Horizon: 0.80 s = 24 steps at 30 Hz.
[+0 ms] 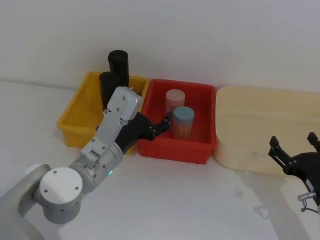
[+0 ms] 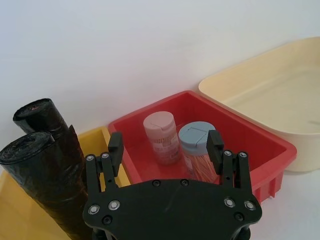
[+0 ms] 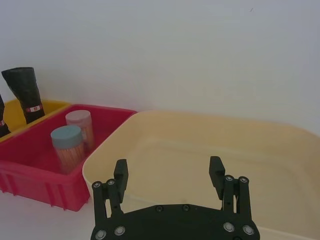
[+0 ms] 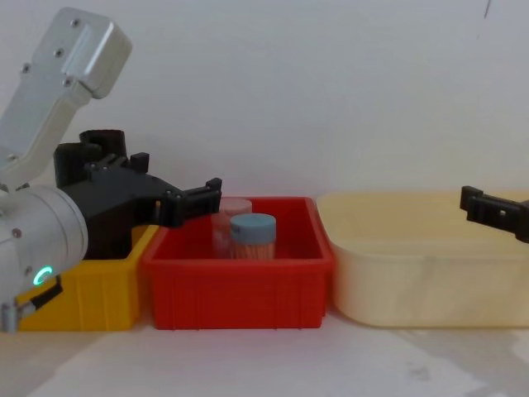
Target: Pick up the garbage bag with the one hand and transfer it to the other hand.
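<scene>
The left gripper [image 1: 161, 124] has its two black fingers spread apart and holds nothing. It hangs over the seam between the yellow bin [image 1: 75, 117] and the red bin [image 1: 175, 150], fingertips pointing toward the red bin's far right. In the left wrist view a pink-lidded jar [image 2: 161, 136] and a blue-lidded jar [image 2: 196, 150] show in the gap between the fingers. The garbage bag [image 1: 108, 87] stands upright in the yellow bin, to the left of the gripper and outside its fingers, close beside the wrist housing; whether it touches the housing I cannot tell. A second black roll [image 1: 119, 62] stands just behind it in the same bin and carries a small red-and-white mark in the right wrist view. The left arm [image 1: 97, 150] rises from the lower left of the head view, bends at a round silver joint, and slants up and forward to the gripper, with a green ring [image 4: 41, 275] glowing near the joint. The right gripper [image 1: 293, 140] is well apart on the right, fingers also spread and empty, held over the near rim of a cream tub [image 1: 250, 145] that sits just beside the red bin. All three containers stand in a row on a white table [image 1: 190, 200] against a plain white wall [image 1: 200, 40].
</scene>
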Each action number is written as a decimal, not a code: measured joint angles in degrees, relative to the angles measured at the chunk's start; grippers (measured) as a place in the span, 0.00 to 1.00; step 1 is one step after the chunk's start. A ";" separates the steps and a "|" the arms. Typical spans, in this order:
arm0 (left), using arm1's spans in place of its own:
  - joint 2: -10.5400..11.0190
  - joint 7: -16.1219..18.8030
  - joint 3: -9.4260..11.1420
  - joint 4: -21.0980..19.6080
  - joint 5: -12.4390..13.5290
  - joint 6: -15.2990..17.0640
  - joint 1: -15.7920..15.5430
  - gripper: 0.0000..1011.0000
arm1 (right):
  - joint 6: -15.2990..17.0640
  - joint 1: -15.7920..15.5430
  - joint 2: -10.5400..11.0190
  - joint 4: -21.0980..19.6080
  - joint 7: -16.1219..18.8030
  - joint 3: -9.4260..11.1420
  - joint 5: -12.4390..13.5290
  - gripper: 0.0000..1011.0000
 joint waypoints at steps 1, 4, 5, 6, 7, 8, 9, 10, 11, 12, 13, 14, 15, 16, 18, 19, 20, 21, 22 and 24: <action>0.02 -0.14 0.00 -0.03 0.00 0.13 -0.03 0.99 | 0.12 0.08 0.01 0.04 0.01 -0.02 -0.06 0.99; 0.34 -0.94 0.00 -0.52 -0.19 0.99 -0.20 0.99 | 0.97 0.85 0.12 0.37 0.24 -0.30 -0.37 0.99; 0.47 -1.11 0.00 -0.72 -0.26 1.17 -0.22 0.99 | 1.35 1.08 0.17 0.45 0.36 -0.38 -0.49 0.99; 0.63 -1.49 -0.02 -0.98 -0.42 1.59 -0.25 0.99 | 1.93 1.68 0.29 0.67 0.63 -0.57 -0.65 0.99; 0.81 -1.81 -0.05 -1.28 -0.59 1.96 -0.28 0.99 | 2.21 1.85 0.32 0.73 0.80 -0.62 -0.73 0.99; 1.35 -2.48 -0.26 -2.15 -1.00 2.78 -0.28 0.99 | 2.53 2.23 0.40 0.87 0.98 -0.74 -0.78 0.99; 1.64 -2.81 -0.40 -2.63 -1.22 3.25 -0.27 0.99 | 2.95 2.54 0.47 0.98 1.29 -0.85 -0.83 0.99; 1.95 -3.27 -0.57 -3.12 -1.56 3.85 -0.21 0.99 | 3.66 3.18 0.62 1.16 1.76 -1.07 -0.90 0.99; 2.78 -3.93 -1.12 -4.33 -2.12 4.77 0.04 0.99 | 4.02 3.51 0.69 1.26 2.02 -1.19 -0.92 0.99; 3.16 -4.25 -1.42 -4.90 -2.42 5.26 0.19 0.99 | 4.85 4.39 0.82 1.49 2.70 -1.54 -0.94 0.99; 4.01 -4.99 -2.09 -6.07 -3.17 6.36 0.59 0.99 | 5.14 4.77 0.88 1.57 2.91 -1.67 -0.94 0.99; 4.48 -5.30 -2.49 -6.68 -3.54 6.82 0.85 0.99 | 5.68 5.20 0.92 1.68 3.33 -1.82 -0.95 0.99; 5.05 -5.60 -3.07 -7.48 -3.91 7.27 1.23 0.99 | 6.12 5.78 0.97 1.79 3.67 -2.04 -0.95 0.99; 5.53 -5.89 -3.59 -8.13 -4.29 7.70 1.55 0.99 | 6.95 6.72 0.98 2.10 4.35 -2.38 -0.94 0.99; 6.90 -6.61 -5.23 -9.86 -5.60 9.08 2.57 0.99 | 7.98 7.74 0.95 2.42 5.13 -2.72 -0.89 0.99; 7.52 -6.81 -6.05 -10.64 -5.99 9.49 3.09 0.99 | 8.84 8.84 0.85 2.78 5.80 -3.07 -0.87 0.99; 8.45 -7.18 -7.36 -11.74 -6.88 10.37 3.92 0.99 | 9.29 9.41 0.77 2.97 6.11 -3.25 -0.85 0.99; 8.85 -7.29 -8.03 -12.27 -7.26 10.72 4.33 0.99 | 9.77 10.20 0.64 3.29 6.41 -3.55 -0.83 0.99; 9.41 -7.40 -8.93 -12.92 -7.63 11.05 4.91 0.99 | 10.79 11.34 0.39 3.79 7.13 -4.00 -0.79 0.99; 10.58 -7.68 -11.07 -14.26 -8.74 11.98 6.23 0.99 | 11.62 12.72 0.08 4.38 7.69 -4.52 -0.76 0.99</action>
